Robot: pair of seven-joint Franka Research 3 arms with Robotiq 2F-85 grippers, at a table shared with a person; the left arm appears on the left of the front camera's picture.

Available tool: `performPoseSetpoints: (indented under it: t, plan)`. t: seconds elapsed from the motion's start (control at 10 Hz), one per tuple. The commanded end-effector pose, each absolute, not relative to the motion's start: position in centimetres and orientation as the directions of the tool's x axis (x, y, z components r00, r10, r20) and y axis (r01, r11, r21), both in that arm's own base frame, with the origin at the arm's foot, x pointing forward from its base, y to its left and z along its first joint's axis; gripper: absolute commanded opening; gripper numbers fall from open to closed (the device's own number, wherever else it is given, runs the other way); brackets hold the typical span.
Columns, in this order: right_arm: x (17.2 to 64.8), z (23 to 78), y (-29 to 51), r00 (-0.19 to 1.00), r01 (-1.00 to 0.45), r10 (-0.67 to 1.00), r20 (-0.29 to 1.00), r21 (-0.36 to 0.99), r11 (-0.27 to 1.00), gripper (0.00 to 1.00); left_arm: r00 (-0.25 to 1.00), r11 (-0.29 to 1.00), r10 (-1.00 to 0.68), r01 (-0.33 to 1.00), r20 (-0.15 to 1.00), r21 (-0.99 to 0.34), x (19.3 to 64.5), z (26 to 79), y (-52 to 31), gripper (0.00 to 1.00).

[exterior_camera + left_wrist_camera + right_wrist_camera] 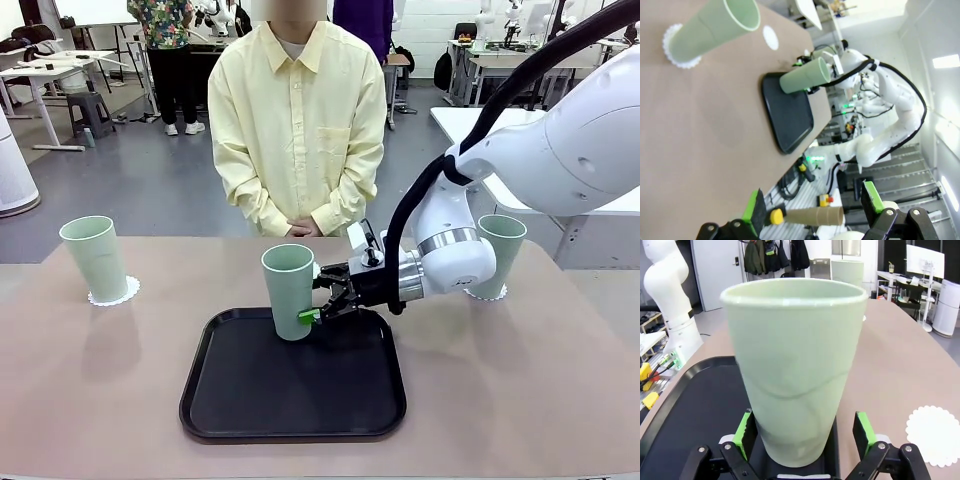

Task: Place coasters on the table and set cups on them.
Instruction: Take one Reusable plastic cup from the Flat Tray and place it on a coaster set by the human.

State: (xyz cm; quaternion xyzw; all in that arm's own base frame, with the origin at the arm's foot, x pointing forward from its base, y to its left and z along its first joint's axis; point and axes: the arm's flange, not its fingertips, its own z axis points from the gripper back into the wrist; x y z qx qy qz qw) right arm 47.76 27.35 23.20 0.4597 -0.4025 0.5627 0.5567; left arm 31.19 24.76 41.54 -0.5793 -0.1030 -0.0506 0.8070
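Beige worktop point(100, 390) carries black tray point(290, 400); right gripper point(322, 300) jaws open, straddling cup point(290, 290) at tray's 12 o'clock.

A robotics lab: other robot arms point(497, 15) at worktables point(500, 60) behind the person point(297, 120)

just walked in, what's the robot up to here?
The right end effector sits open around the lower part of the middle cup, which stands on the black tray; its pads look just clear of the cup. Two other cups already stand on coasters on the table. One free coaster lies bare. The left end effector is open and idle. A person watches.
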Motion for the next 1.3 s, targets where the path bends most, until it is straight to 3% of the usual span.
performPoseSetpoints:
  t: [0.0,1.2]
  plan:
    - [48.6,22.8,28.6,0.066,-0.997,0.253,0.965,0.076,-0.033,1.0,0.974,0.323,0.035,0.202,0.225,-0.925,30.9,41.6,24.9,1.0]
    - [48.7,22.6,30.2,0.068,-0.99,0.261,0.963,0.098,-0.105,1.0,0.974,0.323,0.035,0.202,0.225,-0.925,30.9,41.6,24.9,1.0]
